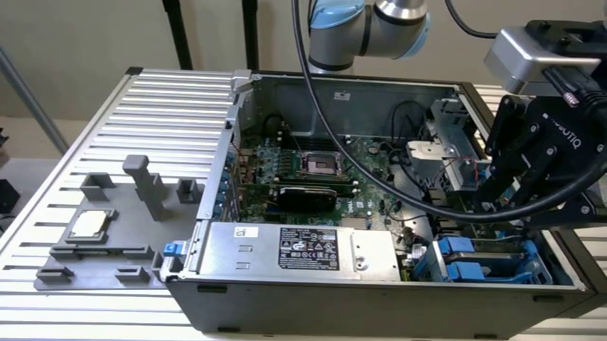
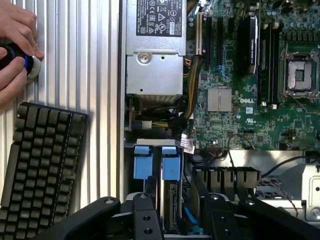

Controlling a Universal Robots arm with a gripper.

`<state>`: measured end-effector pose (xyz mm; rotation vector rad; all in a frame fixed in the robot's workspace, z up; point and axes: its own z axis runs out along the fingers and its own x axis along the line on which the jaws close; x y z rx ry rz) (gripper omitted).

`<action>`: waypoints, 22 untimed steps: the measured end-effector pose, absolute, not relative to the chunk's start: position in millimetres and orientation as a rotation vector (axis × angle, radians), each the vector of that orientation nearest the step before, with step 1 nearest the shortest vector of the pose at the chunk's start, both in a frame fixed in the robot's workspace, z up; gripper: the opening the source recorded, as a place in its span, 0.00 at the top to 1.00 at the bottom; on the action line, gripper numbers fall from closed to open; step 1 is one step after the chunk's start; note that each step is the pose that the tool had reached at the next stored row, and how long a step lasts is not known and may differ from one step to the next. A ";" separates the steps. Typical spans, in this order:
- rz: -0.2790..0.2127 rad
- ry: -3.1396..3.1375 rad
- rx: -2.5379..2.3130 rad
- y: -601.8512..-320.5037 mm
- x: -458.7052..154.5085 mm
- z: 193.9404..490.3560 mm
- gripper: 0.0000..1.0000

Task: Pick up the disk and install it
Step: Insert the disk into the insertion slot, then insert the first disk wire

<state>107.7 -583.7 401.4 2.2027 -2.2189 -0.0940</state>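
Observation:
The disk [image 1: 463,257] sits edge-up in the drive bay at the front corner of the open computer case [image 1: 379,298], on the exterior view's right, its bright blue rails showing. In the wrist view the blue rail tabs of the disk [image 2: 150,162] lie just ahead of my gripper [image 2: 177,215], and its thin metal edge runs down between the fingers. My gripper [image 1: 495,202] hangs above that bay. The black fingers [image 2: 145,212] stand apart on either side of the disk with a gap to it, so the gripper is open and holds nothing.
A large silver power supply box [image 1: 294,249] fills the case's front. The motherboard [image 1: 318,165] with cables lies behind it. A grey fixture with a small square chip [image 1: 90,224] sits on the slatted table. A keyboard [image 2: 45,155] and a person's hands [image 2: 15,50] are beside the case.

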 end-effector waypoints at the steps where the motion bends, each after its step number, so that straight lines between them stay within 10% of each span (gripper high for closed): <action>1: -0.094 -2.219 2.203 -583.7 108.3 401.3 0.59; 11: -0.097 -2.219 2.204 -583.6 118.7 401.5 0.59; 17: -0.098 -2.219 2.204 -583.6 118.8 401.6 0.86; 22: -0.098 -2.219 2.204 -583.6 118.8 401.5 0.89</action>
